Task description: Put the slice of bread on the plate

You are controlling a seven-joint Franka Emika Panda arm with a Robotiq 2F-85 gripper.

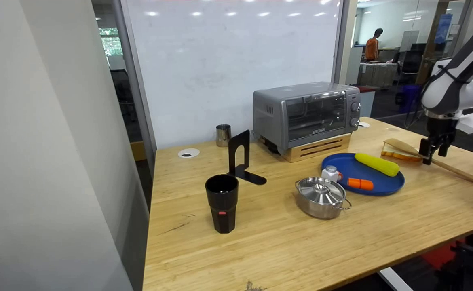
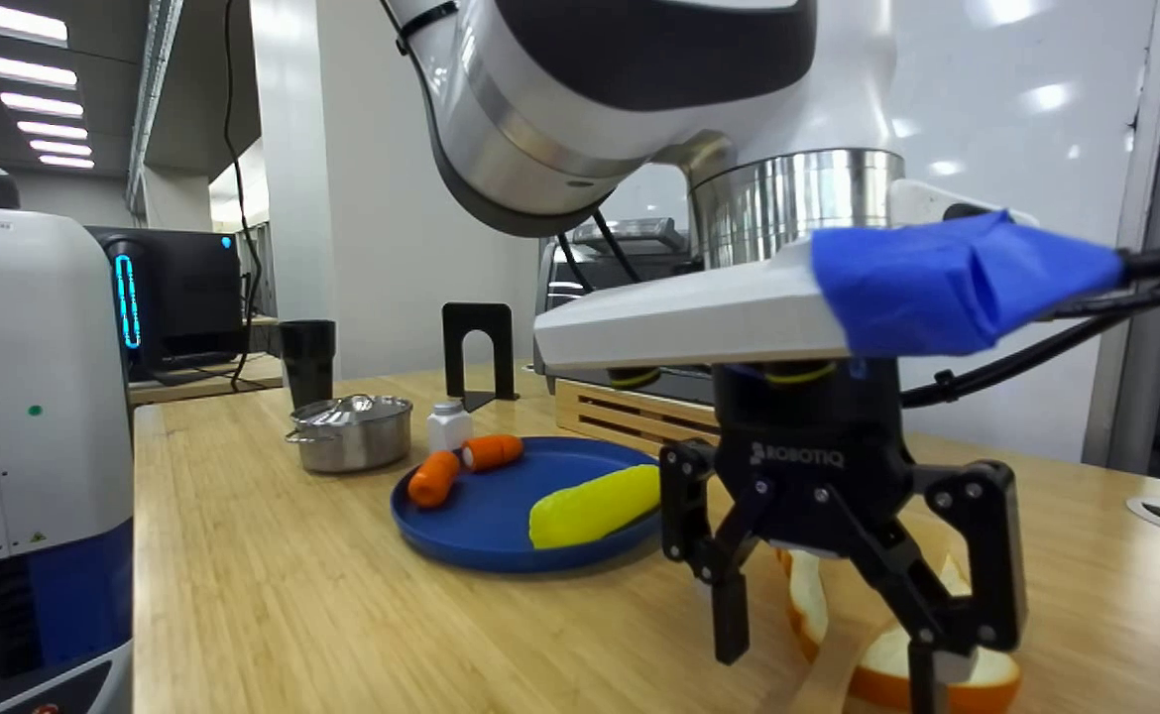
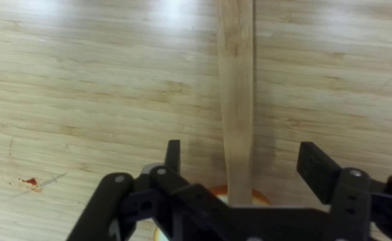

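The slice of bread (image 1: 401, 155), pale with an orange-brown crust, lies on the table beside the plate. The head of a wooden spatula lies across it and hides much of it. The bread also shows in an exterior view (image 2: 986, 678), partly behind my gripper, and in the wrist view (image 3: 218, 191), mostly covered by the gripper body. The round dark blue plate (image 1: 338, 160) also shows in an exterior view (image 2: 501, 535); it is out of the wrist view. My gripper (image 3: 241, 147) is open and empty above the spatula handle, near the bread; it shows in both exterior views (image 1: 435, 155) (image 2: 830, 678).
The wooden spatula (image 1: 459, 173) spans between my fingers in the wrist view (image 3: 238, 100). On the plate lie a yellow elongated item (image 1: 377, 164) and orange carrot pieces (image 1: 360, 184). A white bottle (image 1: 330, 173), lidded pot (image 1: 321, 202), black cup (image 1: 222, 202) and toaster oven (image 1: 309, 117) stand around.
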